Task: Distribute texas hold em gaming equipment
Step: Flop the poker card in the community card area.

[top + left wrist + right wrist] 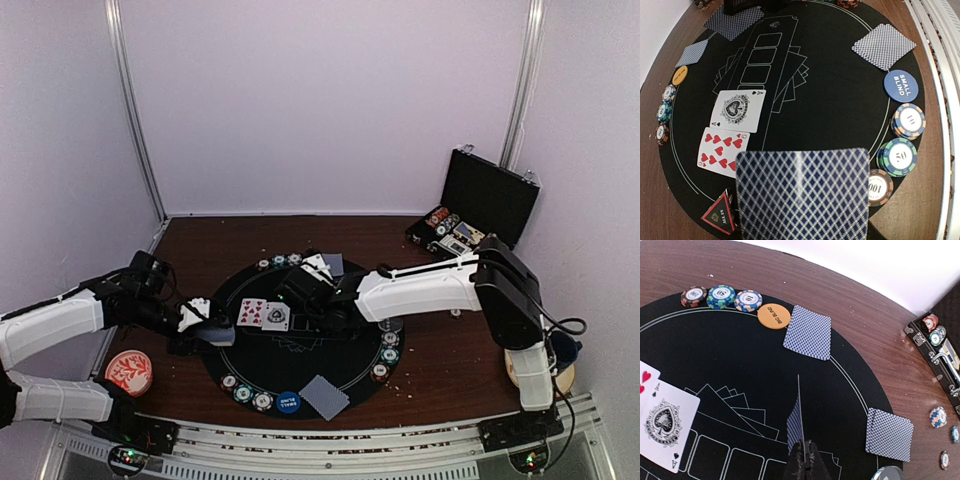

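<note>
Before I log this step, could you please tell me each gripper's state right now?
Left gripper: closed on blue-backed cards.
Right gripper: closed on a playing card, seen edge-on.

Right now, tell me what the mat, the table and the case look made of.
Mat: matte black, likely felt or rubber; no glare, printed white lines.
Table: brown with streaked grain; wood or wood-look laminate.
Case: black panels, silvery trim at edges and corners; the trim seems to be metal.

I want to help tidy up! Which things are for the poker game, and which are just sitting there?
For the game: playing cards, poker chips, blind buttons, red triangle marker.
Just sitting there: red-and-white dish, dark blue cup.
</note>
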### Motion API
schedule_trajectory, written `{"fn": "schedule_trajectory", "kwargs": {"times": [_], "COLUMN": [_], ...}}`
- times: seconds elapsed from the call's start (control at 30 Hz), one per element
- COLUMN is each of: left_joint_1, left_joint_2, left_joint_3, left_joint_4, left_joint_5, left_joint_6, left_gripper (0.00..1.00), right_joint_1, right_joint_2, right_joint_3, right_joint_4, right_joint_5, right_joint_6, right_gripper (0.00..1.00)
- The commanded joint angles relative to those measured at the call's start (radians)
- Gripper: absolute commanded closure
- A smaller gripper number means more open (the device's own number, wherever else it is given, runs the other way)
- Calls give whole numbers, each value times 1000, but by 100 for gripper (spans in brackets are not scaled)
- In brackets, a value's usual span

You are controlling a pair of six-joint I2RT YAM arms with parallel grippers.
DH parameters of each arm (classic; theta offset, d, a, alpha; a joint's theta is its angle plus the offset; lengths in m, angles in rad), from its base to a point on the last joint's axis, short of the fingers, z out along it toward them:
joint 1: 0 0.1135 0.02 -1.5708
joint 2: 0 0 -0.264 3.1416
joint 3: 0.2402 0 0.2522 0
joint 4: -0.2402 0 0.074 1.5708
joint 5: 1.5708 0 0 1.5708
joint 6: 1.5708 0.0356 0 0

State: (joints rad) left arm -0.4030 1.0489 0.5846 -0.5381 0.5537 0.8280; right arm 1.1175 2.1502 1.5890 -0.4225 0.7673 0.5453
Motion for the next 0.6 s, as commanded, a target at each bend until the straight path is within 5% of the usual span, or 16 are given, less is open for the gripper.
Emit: {"fn": "schedule_trajectory", "kwargs": {"times": [0.0,0.57], "left_joint_1": [-6,-6], "left_joint_2": [-4,-6], "left_joint_3": [2,0], "left_joint_4": [43,43], "left_joint_5": [14,9], "left_joint_6": [-9,-9], "left_gripper": [84,84], "right_joint_1": [28,74], "right_joint_2": [43,157], "right_joint_3": [61,78], "right_joint_4": [-106,109], "right_joint_5": [128,-83], "right_joint_6": [-23,-180], "right_gripper": [100,100]}}
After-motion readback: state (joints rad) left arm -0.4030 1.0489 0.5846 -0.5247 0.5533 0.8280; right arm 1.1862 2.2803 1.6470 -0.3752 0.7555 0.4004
